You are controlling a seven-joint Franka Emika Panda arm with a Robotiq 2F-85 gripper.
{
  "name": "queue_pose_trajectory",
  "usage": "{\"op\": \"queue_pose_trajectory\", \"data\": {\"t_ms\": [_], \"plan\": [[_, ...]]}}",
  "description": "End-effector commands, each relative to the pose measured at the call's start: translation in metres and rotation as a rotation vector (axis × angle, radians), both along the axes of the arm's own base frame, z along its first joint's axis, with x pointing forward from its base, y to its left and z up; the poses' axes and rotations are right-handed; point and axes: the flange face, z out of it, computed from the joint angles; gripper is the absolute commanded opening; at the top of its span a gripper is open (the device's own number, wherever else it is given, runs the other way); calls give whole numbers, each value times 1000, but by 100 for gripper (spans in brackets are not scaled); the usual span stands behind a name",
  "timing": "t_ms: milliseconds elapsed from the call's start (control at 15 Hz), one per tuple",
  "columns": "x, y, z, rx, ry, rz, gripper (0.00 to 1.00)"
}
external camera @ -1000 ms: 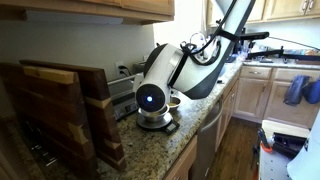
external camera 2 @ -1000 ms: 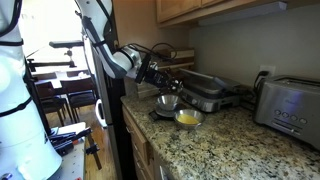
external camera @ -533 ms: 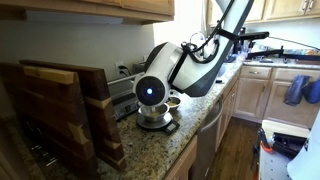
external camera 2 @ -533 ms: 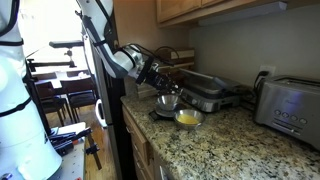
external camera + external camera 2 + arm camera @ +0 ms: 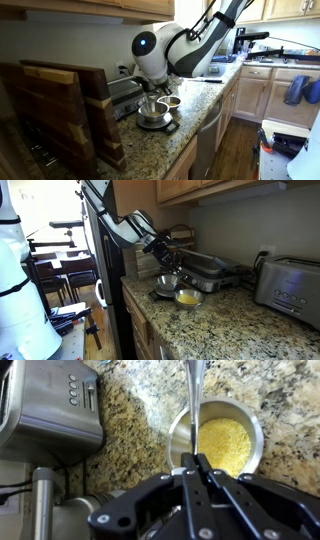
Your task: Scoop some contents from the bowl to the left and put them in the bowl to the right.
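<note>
So the hand (image 5: 197, 462) is pinched narrow around the thin metal shaft of a spoon (image 5: 192, 400), jaws clamped right on it with no gap showing in the wrist view. From that camera the spoon runs straight away from the hand and crosses the far-left rim of the bigger bowl (image 5: 220, 440), the shiny steel one with the wide rim, and that bowl has a flat layer of yellow grainy stuff in it. I can't see the scoop end of the spoon, since it runs off the top edge of the picture. In an exterior view the bigger bowl (image 5: 187, 298) sits on the speckled granite tabletop (image 5: 225, 320) with the yellow showing inside, and the smaller bowl (image 5: 167, 281) is just beside it, on the side nearer the arm. The hand (image 5: 169, 259) hangs a bit above the pair, tilted down toward them; from that angle I can't tell which bowl it's directly over. From the opposite side, the bowl (image 5: 173, 101) with the yellow inside sits just behind the other one (image 5: 150, 113). A toaster (image 5: 290, 285) stands off to one side and a dark grill (image 5: 205, 272) sits right behind the bowls.
</note>
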Motion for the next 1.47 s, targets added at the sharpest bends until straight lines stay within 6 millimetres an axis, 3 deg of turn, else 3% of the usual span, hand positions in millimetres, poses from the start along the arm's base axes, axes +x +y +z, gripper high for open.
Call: {"op": "queue_pose_trajectory", "data": {"t_ms": [0, 267, 667, 1200, 1400], "plan": [[6, -30, 33, 90, 32, -93, 3], [20, -73, 53, 228, 35, -268, 3], [30, -139, 66, 409, -15, -508, 3], [38, -236, 45, 569, -146, -776, 4], [47, -259, 29, 603, -158, -835, 4]]}}
